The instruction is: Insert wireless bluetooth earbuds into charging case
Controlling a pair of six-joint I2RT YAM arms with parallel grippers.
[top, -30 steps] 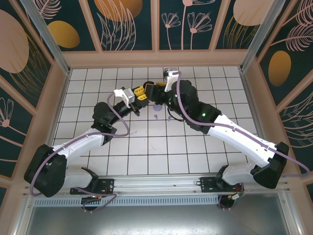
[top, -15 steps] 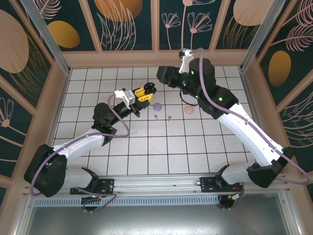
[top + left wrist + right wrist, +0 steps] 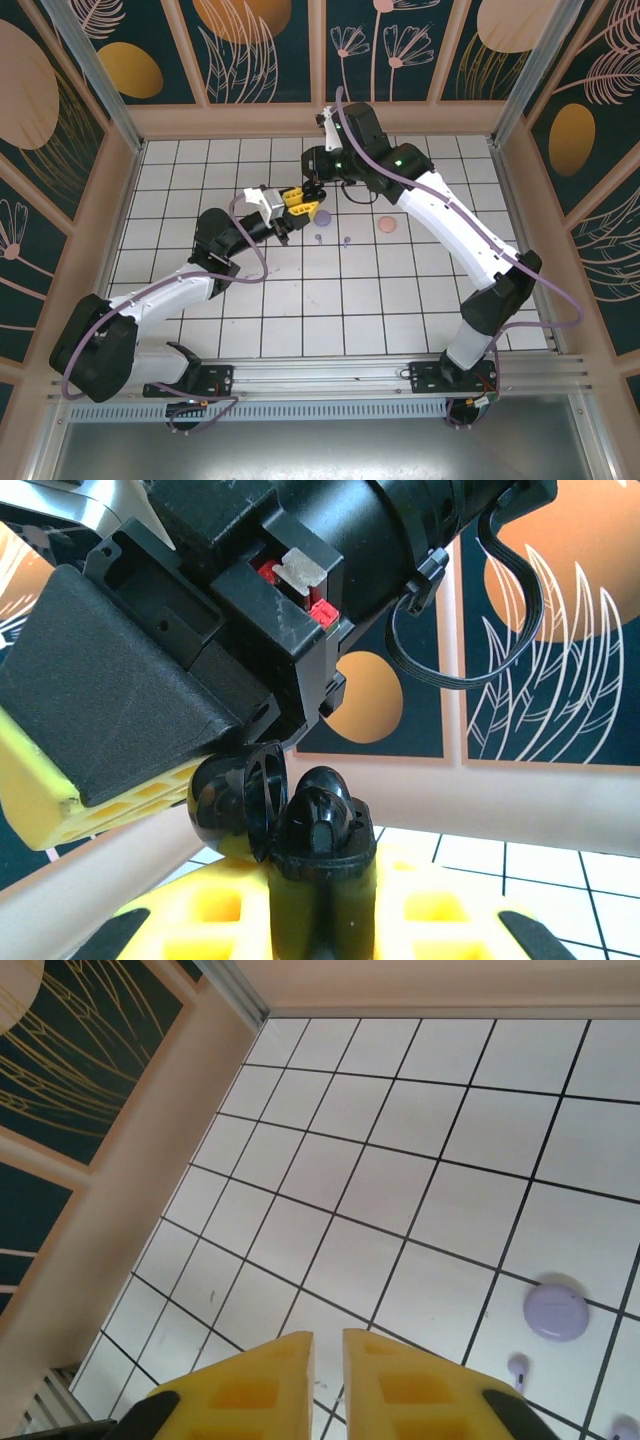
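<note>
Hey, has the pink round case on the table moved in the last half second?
No. The pink case lies on the same white grid tile as before, to the right of the lilac case.

White arm links [image 3: 455,225], black joints [image 3: 215,240], lilac cables [image 3: 262,258] looped alongside, yellow hollow-celled fingers [image 3: 250,1390], black bases [image 3: 200,380] along the bottom edge

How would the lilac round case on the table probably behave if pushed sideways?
The lilac round case lies flat and low on the table, so it would probably slide rather than tip. Its smooth rounded rim may slip out of a pinch. It looks small beside a tile, so likely light.
</note>
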